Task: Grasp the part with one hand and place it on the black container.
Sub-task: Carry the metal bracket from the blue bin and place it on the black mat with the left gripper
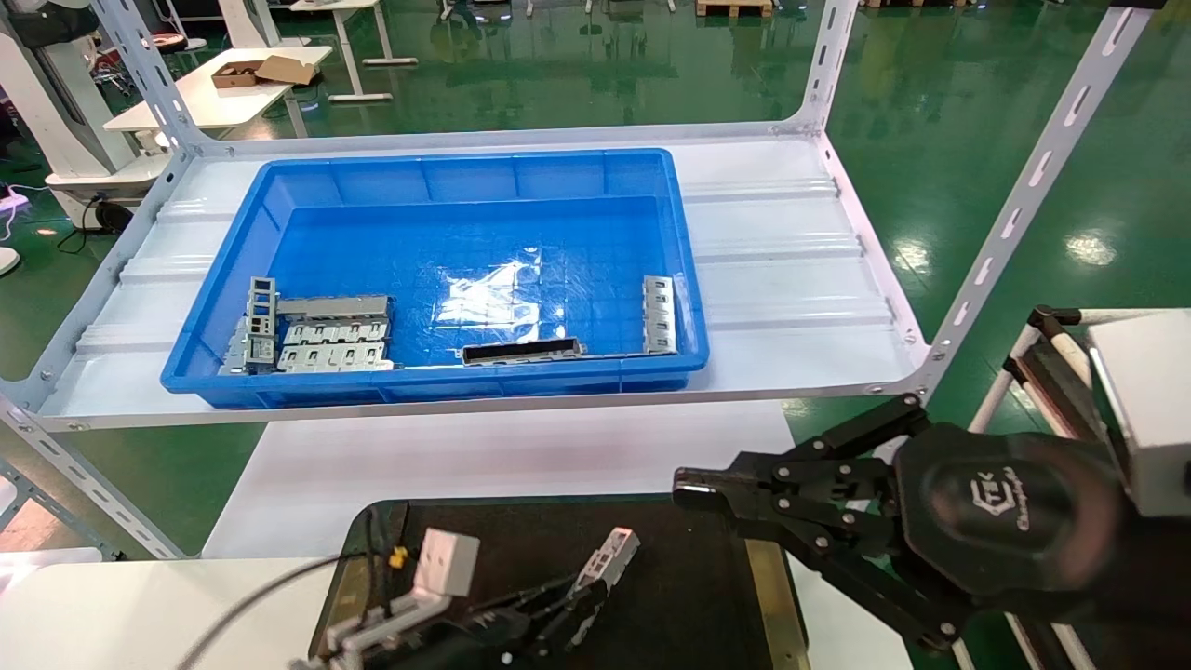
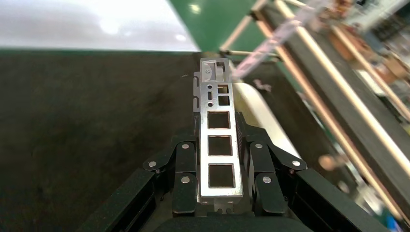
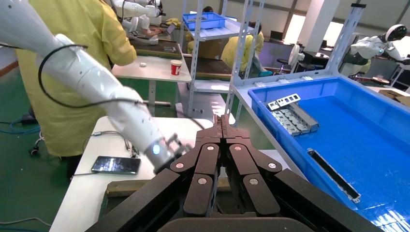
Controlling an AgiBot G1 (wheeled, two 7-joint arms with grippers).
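My left gripper [image 1: 582, 596] is shut on the part [image 1: 609, 551], a slim silver bar with a row of rectangular windows, and holds it just above the black container [image 1: 689, 596]. In the left wrist view the part [image 2: 218, 140] sticks out forward between the closed fingers [image 2: 186, 166] of the left gripper [image 2: 220, 159], over the dark tray surface [image 2: 87, 125]. My right gripper [image 1: 698, 484] is shut and empty, hovering above the tray's right side; it also shows in the right wrist view [image 3: 221, 126].
A blue crate [image 1: 447, 270] on the white shelf [image 1: 791, 279] holds grey slotted plates [image 1: 321, 337], a dark hollow-faced bar [image 1: 523, 351] and another silver bar [image 1: 659, 314]. A brass strip [image 1: 770, 605] runs along the tray's right edge. Shelf uprights [image 1: 1033, 177] stand at the right.
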